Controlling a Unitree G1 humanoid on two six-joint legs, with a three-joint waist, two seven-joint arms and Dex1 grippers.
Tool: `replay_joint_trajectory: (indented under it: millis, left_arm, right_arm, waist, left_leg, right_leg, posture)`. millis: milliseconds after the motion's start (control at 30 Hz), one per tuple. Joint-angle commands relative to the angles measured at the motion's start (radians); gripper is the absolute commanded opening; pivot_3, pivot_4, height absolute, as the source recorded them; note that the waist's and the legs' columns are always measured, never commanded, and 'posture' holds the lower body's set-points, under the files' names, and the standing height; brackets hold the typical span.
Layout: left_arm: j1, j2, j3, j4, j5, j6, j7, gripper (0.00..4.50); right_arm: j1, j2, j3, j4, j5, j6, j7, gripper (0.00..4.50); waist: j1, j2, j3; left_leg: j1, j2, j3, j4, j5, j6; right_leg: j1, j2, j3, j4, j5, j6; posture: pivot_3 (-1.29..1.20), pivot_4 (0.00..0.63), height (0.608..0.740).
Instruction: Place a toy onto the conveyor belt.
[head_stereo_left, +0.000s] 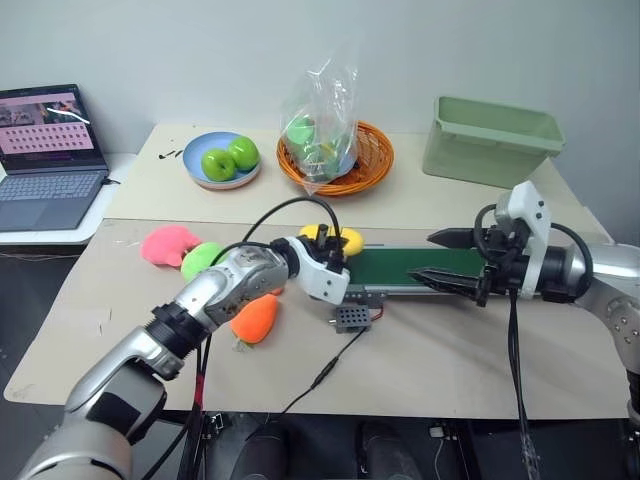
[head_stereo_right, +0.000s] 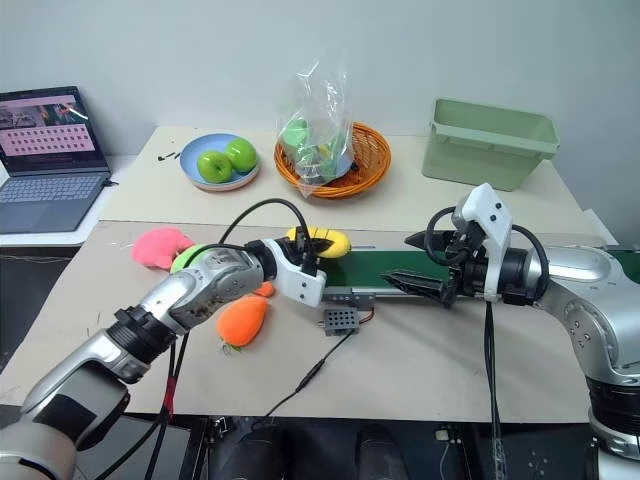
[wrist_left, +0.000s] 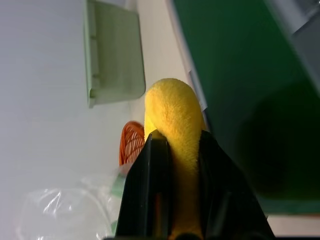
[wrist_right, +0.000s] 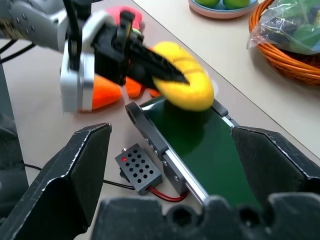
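Here the small bright yellow oval plush toy (wrist_right: 185, 82) is pinched between the black jaws of the left gripper (wrist_right: 167, 75) and is held just above the near end of the long dark green conveyor belt (head_stereo_left: 425, 267) in its grey metal frame; whether the toy already touches the belt cannot be told. The right gripper (head_stereo_left: 450, 260) is poised over the belt further along, its jaws spread wide with nothing between them, well apart from the toy. Beside the belt's end, a small grey perforated box (head_stereo_left: 352, 318) with a red light is seen on the beige table (head_stereo_left: 450, 360). An orange plush (head_stereo_left: 254, 319), a lime-green plush (head_stereo_left: 200, 260) and a pink plush (head_stereo_left: 166, 245) are gathered on the table beside the left arm. Further back, a blue plate with two green apples (head_stereo_left: 222, 160), an orange woven basket (head_stereo_left: 372, 152) holding a clear plastic bag, and a pale green plastic bin (head_stereo_left: 490, 140) are set out.
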Motion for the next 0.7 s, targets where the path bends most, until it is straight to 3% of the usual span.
replay_joint_trajectory:
  millis: [33,300,333,433,667,700]
  left_arm:
    - [-0.034,-0.031,0.01,0.071,0.044,-0.062,0.049,0.56]
    - [-0.016,-0.045,0.031,0.111,0.058,-0.102,0.027,0.56]
    - [-0.011,-0.046,0.034,0.107,0.053,-0.102,0.019,1.13]
    - [0.009,-0.054,0.049,0.084,0.024,-0.091,-0.015,1.92]
    - [0.041,-0.064,0.124,-0.015,-0.05,-0.012,-0.13,4.46]
    - [0.049,-0.065,0.14,-0.04,-0.077,0.006,-0.161,4.48]
  right_arm:
    - [0.007,-0.01,-0.055,-0.044,0.027,-0.004,-0.018,4.5]
    - [0.025,-0.004,-0.069,-0.067,0.034,-0.004,-0.047,4.5]
    - [0.025,-0.003,-0.068,-0.068,0.035,-0.004,-0.049,4.5]
    - [0.024,-0.005,-0.065,-0.065,0.038,-0.01,-0.055,4.5]
    - [0.015,-0.006,-0.051,-0.053,0.036,-0.02,-0.058,4.5]
    - [0.014,-0.007,-0.048,-0.05,0.034,-0.023,-0.057,4.5]
  waist:
    - [0.001,0.0,0.0]
    - [0.0,0.0,0.0]
    - [0.0,0.0,0.0]
    - [-0.001,0.0,0.0]
    - [-0.002,0.0,0.0]
    - [-0.003,0.0,0.0]
  left_leg:
    - [0.0,0.0,0.0,0.0,0.0,0.0]
    - [0.0,0.0,0.0,0.0,0.0,0.0]
    - [0.0,0.0,0.0,0.0,0.0,0.0]
    - [0.0,0.0,0.0,0.0,0.0,0.0]
    - [0.001,0.0,0.0,0.0,0.0,0.0]
    - [0.001,0.0,0.0,0.0,0.0,0.0]
  right_leg:
    - [0.0,0.0,0.0,0.0,0.0,0.0]
    - [0.0,0.0,0.0,0.001,0.0,0.0]
    - [0.0,0.0,0.0,0.001,0.0,0.0]
    - [0.0,0.0,0.0,0.001,0.0,0.0]
    - [0.0,0.0,0.0,0.001,0.0,0.0]
    - [0.0,0.0,0.0,0.001,0.0,0.0]
  posture:
    - [0.0,0.15,0.74]
    - [0.0,0.15,0.74]
    - [0.0,0.15,0.74]
    - [0.0,0.15,0.74]
    - [0.0,0.15,0.74]
    - [0.0,0.15,0.74]
